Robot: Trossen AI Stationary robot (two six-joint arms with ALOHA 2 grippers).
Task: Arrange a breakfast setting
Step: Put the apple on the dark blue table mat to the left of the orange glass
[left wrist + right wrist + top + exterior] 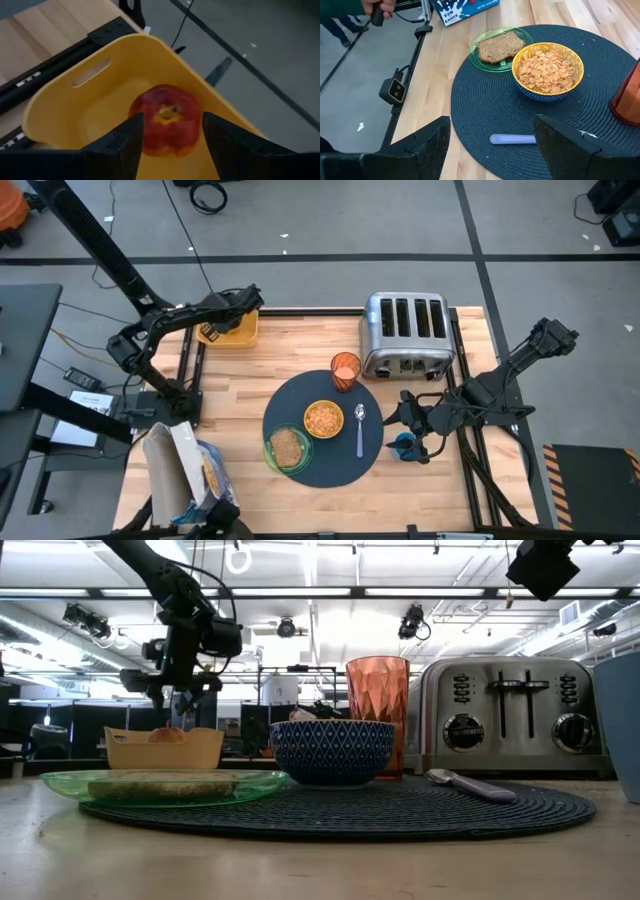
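The left jaws point(167, 150) stand open astride the red apple point(166, 125), one dark finger point(125, 145) on each side, not yet closed on it. The apple sits stem-end up inside the yellow tray point(234, 330) at the counter's point(290, 350) far left corner; only the left wrist view shows it whole, while the low view catches just its top above the tray wall.

The left arm reaches in from the left, elbow raised, wrist bent down over the tray.

The right jaws point(492, 145) are spread wide and empty, hovering off the mat's point(290, 400) right edge beside the blue cup point(403, 444).

On the mat sit the cereal bowl point(324, 419), the green plate with toast point(288, 448), the spoon point(360, 430) and the orange tumbler point(345, 370). The toaster point(408, 332) stands behind.

The right wrist view shows a blue box point(462, 8) printed "FUN", with other words partly cut off, and a person's hand point(379, 6).
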